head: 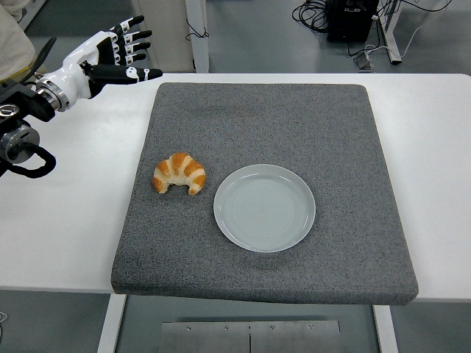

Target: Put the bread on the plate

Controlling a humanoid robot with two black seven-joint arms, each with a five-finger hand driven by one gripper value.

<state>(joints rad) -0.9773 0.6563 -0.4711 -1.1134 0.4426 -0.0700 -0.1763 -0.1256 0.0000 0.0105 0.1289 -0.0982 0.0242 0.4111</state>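
The croissant (179,173) at centre left of the frame is golden orange with paler cream bands between its browned ridges; the plate (264,207) just right of it is a pale, slightly bluish grey-white with faint concentric rings; the mat (294,125) under both is dark grey with a fine speckled, salt-and-pepper texture; the table (434,162) is plain white; the left hand (110,55) at upper left is white over the back with black fingers marked by small white bands — its arm (22,125) is black with a silvery metal joint; the floor (257,33) along the top edge is dull grey-green — black cables (316,15) lie on it at upper right.
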